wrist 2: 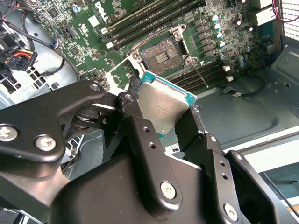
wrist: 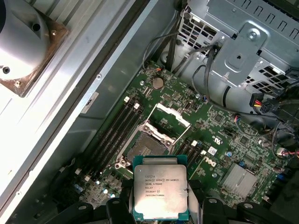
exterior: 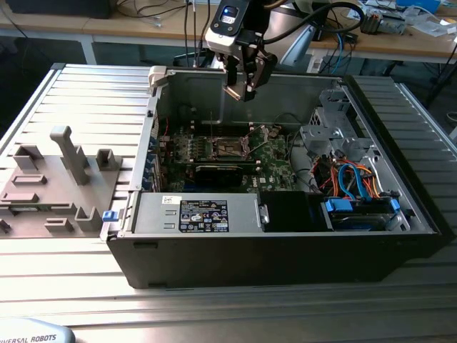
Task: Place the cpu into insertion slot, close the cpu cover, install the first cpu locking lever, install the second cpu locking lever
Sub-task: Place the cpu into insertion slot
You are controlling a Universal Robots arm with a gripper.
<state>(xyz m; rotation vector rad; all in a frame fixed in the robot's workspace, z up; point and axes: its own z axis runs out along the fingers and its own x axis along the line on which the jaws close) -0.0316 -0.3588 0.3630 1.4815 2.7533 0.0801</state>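
Silver-topped cpu sits clamped in the gripper, the insertion slot at its 6 o'clock in the exterior view. I reckon a skewed landing could damage it.

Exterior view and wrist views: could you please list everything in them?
computer case: one, black and grey, side open
motherboard: one, green, inside the case
insertion slot: one, dark, silver-rimmed, on the motherboard, empty
cpu cover: one, silver, open beside the slot
cpu: one, silver-grey, held above the motherboard
cables: several, blue and orange, exterior view's right of case
fixture tray: one, grey, exterior view's left of case
tool: one, black, shut on the cpu
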